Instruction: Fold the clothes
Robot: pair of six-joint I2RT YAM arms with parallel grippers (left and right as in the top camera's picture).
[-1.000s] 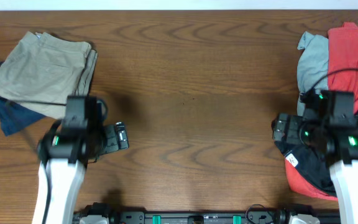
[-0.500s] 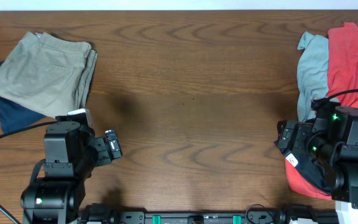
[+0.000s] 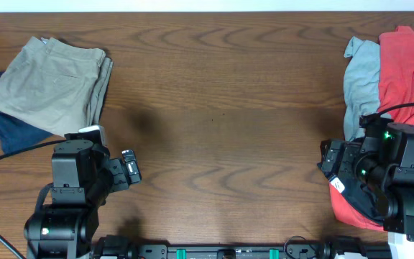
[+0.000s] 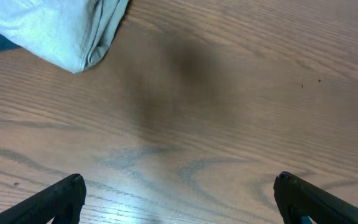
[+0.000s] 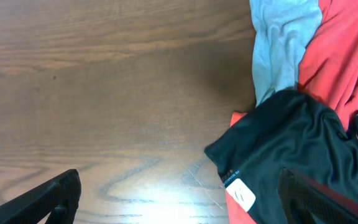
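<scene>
my left jaws stand wide with nothing between them. the two dark fingertips [image 4: 73,190] frame bare wood at the near left of the table [image 3: 221,108]. my right jaws are spread just as wide and also hold nothing.

the khaki shorts [image 3: 49,86] lie folded at the far left of the table. they make a flat, roughly square packet of woven cloth, with a back pocket seam on top and layered edges stacked along the right side. in my left wrist view only one rounded, folded corner of them shows, looking pale. under them a navy garment [image 3: 9,129] sticks out flat on the left and near sides.

at the right edge of the table the other clothes sit in a crumpled heap. a light-blue garment [image 5: 281,37], soft and creased, lies on the heap's far left. a red garment [image 5: 347,56] drapes just to its right, and more red shows at the near edge. a black garment [image 5: 291,143], smooth with a slight sheen, lies over the near part, with a white label [image 5: 241,196] by its near corner. my right arm [image 3: 394,173] hangs over this near part of the heap.

the table is dark brown wood with wavy grain, faintly glossy.
</scene>
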